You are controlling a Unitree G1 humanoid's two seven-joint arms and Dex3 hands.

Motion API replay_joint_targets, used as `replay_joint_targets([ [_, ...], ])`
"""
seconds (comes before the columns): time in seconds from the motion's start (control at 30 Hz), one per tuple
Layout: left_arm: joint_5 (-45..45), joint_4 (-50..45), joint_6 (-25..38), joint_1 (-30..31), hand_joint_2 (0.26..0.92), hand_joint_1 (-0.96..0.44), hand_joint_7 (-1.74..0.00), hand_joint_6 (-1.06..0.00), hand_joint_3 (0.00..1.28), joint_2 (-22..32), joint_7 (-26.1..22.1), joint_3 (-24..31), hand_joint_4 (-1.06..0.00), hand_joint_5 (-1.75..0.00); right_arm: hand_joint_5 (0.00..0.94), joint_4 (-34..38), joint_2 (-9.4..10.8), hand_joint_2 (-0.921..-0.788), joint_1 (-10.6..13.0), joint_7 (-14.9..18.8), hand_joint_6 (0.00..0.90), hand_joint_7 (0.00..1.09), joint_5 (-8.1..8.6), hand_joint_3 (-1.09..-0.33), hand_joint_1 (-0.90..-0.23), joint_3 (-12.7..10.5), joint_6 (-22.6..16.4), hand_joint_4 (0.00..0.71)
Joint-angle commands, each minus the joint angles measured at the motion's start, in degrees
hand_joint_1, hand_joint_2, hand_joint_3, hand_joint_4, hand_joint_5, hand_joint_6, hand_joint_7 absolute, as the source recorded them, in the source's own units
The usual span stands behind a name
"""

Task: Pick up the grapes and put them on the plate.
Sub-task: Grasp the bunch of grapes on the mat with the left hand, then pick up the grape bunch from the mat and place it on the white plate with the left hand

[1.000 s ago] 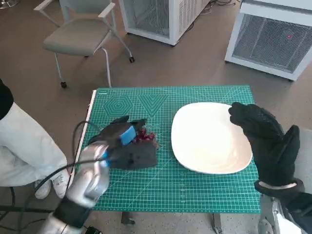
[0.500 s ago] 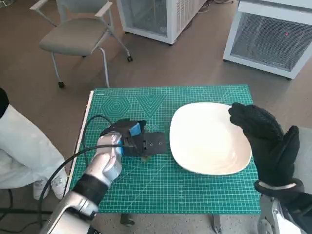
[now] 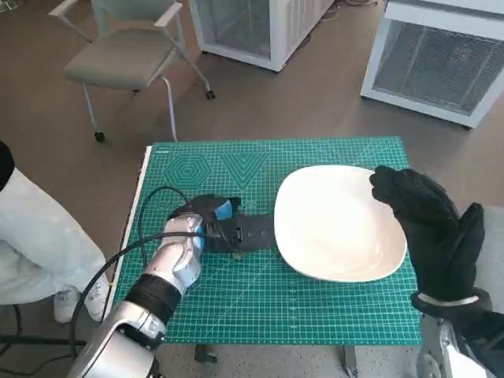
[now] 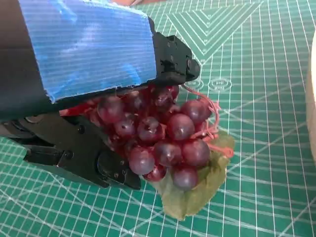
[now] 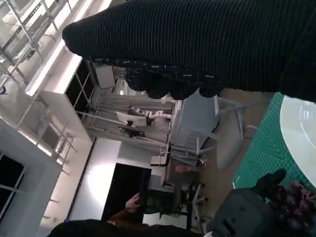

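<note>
Plate: the white plate (image 3: 335,224) lay on the right half of the green cutting mat (image 3: 315,303); nothing lay in it. Its right rim passed under the gloved fingers of the right hand (image 3: 429,228).
Grapes: the dark red bunch of grapes (image 4: 163,136) sat inside the left hand (image 3: 224,228), just beside the plate's left rim and not on the plate. In the left wrist view the berries, pinkish stem and a green leaf (image 4: 195,190) stuck out between the taped back and the black fingers (image 4: 84,153). Whether the leaf touched the mat could not be told.
Left hand: it was clamped round the bunch, the blue-taped back above it, the fingers closed beneath and beside it.
Right hand: it hovered over the plate's right edge, near the mat's right border, fingers extended and loosely apart, holding nothing.
Mat edges: the mat covered the table top; the plate reached close to its right edge, and bare mat showed in front of the plate and towards the far edge.
Room around: a grey chair (image 3: 126,59) stood on the brown floor beyond the far left corner, and white cabinets (image 3: 437,59) stood further back on the right. A person's pale trouser leg (image 3: 35,244) and shoe lay close to the table's left side.
</note>
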Motion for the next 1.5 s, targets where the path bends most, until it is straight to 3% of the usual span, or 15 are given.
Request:
replay_joint_targets([
  [0.03, -0.91, 2.53, -0.86, -2.13, 0.762, -0.03, 0.0, -0.25, 0.0, -0.54, 0.77, -0.46, -0.05, 0.0, 0.645, 0.32, -0.61, -0.921, 1.26, 0.5, 0.171, 0.95, 0.27, -0.625, -0.431, -0.35, 0.65, 0.431],
  [0.3, -1.45, 5.64, -2.34, -2.97, 0.8, 0.02, -0.01, -0.27, 0.02, -1.07, 2.88, -0.74, -0.08, -0.01, 0.648, 0.45, -0.58, -0.921, 1.23, 0.52, 0.17, 0.96, 0.16, -0.627, -0.43, -0.35, 0.63, 0.43],
  [0.37, -1.14, 6.32, -2.92, -3.03, 0.815, 0.03, -0.01, -0.3, 0.03, -1.01, 3.87, -1.25, -0.23, -0.1, 0.648, 0.41, -0.57, -0.921, 1.17, 0.47, 0.17, 0.96, 0.15, -0.628, -0.43, -0.34, 0.73, 0.429],
  [0.4, -0.91, 6.62, -3.24, -3.01, 0.819, 0.05, -0.02, -0.33, 0.04, -0.93, 4.46, -1.59, -0.33, -0.2, 0.648, 0.36, -0.56, -0.921, 1.15, 0.44, 0.17, 0.96, 0.16, -0.628, -0.43, -0.34, 0.8, 0.429],
  [0.43, -0.62, 6.87, -3.62, -2.93, 0.8, 0.1, -0.02, -0.38, 0.11, -0.8, 5.13, -1.99, -0.45, -0.41, 0.649, 0.3, -0.57, -0.921, 1.14, 0.41, 0.17, 0.96, 0.18, -0.628, -0.43, -0.35, 0.87, 0.429],
  [0.5, 0.08, 7.12, -4.42, -2.63, 0.71, 0.24, -0.04, -0.49, 0.4, -0.39, 6.58, -2.96, -0.54, -0.92, 0.649, 0.19, -0.61, -0.921, 1.13, 0.38, 0.169, 0.96, 0.25, -0.629, -0.43, -0.4, 1.02, 0.429],
  [0.57, 0.56, 7.08, -4.94, -2.33, 0.616, 0.34, -0.05, -0.57, 0.71, 0.01, 7.48, -3.67, -0.52, -1.35, 0.649, 0.16, -0.68, -0.921, 1.11, 0.36, 0.169, 0.96, 0.3, -0.629, -0.43, -0.5, 1.11, 0.428],
  [0.67, 0.37, 7.25, -5.03, -2.4, 0.571, 0.38, -0.04, -0.59, 0.91, 0.17, 7.26, -3.81, -0.46, -1.62, 0.65, 0.23, -0.72, -0.921, 1.06, 0.38, 0.169, 0.96, 0.33, -0.629, -0.43, -0.6, 1.14, 0.428],
  [0.8, -0.63, 7.66, -4.36, -3.05, 0.561, 0.4, -0.01, -0.53, 0.97, 0.16, 5.41, -3.39, -0.44, -1.71, 0.652, 0.23, -0.66, -0.921, 0.99, 0.27, 0.169, 0.96, 0.18, -0.63, -0.43, -0.6, 1.15, 0.428],
  [1.0, -1.82, 7.12, -3.99, -3.42, 0.542, 0.4, -0.01, -0.49, 0.98, 0.52, 4.04, -2.75, -0.47, -1.69, 0.656, 0.23, -0.51, -0.921, 0.79, 0.1, 0.17, 0.96, -0.24, -0.63, -0.429, -0.36, 1.07, 0.428],
  [1.5, -3.05, 3.83, -4.45, -2.52, 0.53, 0.41, -0.06, -0.61, 0.92, 2.05, 3.11, -2.77, -0.55, -1.6, 0.661, 1.06, -0.28, -0.921, 0.19, 0.29, 0.17, 0.96, 0.12, -0.628, -0.431, -0.33, 1.0, 0.426],
])
